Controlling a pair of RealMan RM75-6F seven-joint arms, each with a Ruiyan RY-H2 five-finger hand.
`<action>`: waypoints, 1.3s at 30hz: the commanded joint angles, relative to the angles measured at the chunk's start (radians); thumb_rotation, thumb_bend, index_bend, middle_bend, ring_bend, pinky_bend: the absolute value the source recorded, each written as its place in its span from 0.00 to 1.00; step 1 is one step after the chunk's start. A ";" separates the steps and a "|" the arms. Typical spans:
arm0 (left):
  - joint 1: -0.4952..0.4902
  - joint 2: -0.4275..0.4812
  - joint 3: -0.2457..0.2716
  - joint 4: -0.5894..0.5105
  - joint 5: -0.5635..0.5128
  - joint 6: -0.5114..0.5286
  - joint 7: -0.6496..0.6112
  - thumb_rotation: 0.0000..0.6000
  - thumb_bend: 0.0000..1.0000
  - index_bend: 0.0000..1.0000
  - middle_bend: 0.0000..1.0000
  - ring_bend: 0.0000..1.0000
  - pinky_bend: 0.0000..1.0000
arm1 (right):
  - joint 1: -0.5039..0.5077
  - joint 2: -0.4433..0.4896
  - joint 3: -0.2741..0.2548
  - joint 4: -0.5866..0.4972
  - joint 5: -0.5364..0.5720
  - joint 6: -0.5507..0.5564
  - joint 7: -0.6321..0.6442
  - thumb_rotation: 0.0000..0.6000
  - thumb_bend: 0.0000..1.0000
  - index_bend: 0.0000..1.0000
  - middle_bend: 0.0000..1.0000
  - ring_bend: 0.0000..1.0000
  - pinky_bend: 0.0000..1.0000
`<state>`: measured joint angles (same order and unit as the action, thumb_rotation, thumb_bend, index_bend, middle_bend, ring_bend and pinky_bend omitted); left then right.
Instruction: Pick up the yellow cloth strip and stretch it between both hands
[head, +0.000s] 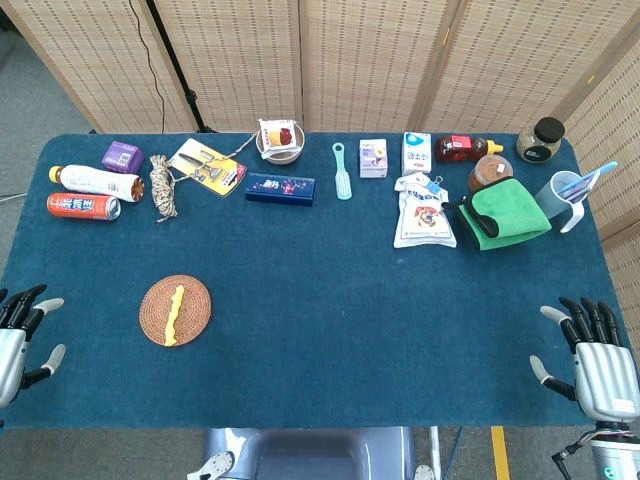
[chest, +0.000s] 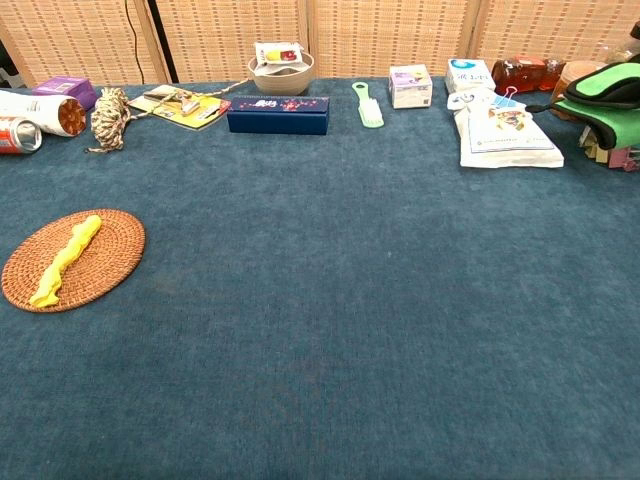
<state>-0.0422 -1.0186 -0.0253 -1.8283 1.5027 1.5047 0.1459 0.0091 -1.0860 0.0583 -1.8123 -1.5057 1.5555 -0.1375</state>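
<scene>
The yellow cloth strip lies lengthwise on a round woven mat at the front left of the table; the chest view shows the strip on the same mat. My left hand hovers at the table's front left corner, fingers spread and holding nothing, well left of the mat. At the front right corner, my right hand is likewise empty with its fingers apart. Neither hand appears in the chest view.
Along the far edge stand a white bottle, red can, rope bundle, navy box, bowl, green brush, white pouch, green cloth and a cup.
</scene>
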 joint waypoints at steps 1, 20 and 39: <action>-0.015 0.008 -0.002 0.014 0.003 -0.021 -0.011 1.00 0.29 0.28 0.14 0.13 0.01 | -0.004 0.003 -0.001 -0.003 0.002 0.004 -0.001 1.00 0.31 0.24 0.13 0.07 0.00; -0.211 0.058 0.035 0.152 0.165 -0.282 0.011 1.00 0.35 0.39 0.14 0.09 0.01 | -0.015 0.021 0.000 -0.032 -0.001 0.018 -0.019 1.00 0.31 0.24 0.13 0.07 0.00; -0.304 -0.124 0.074 0.410 0.279 -0.332 -0.009 1.00 0.35 0.33 0.07 0.02 0.01 | -0.030 0.035 -0.001 -0.064 -0.002 0.036 -0.057 1.00 0.31 0.24 0.13 0.07 0.00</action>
<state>-0.3387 -1.1248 0.0443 -1.4365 1.7765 1.1753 0.1435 -0.0214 -1.0514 0.0570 -1.8763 -1.5074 1.5915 -0.1941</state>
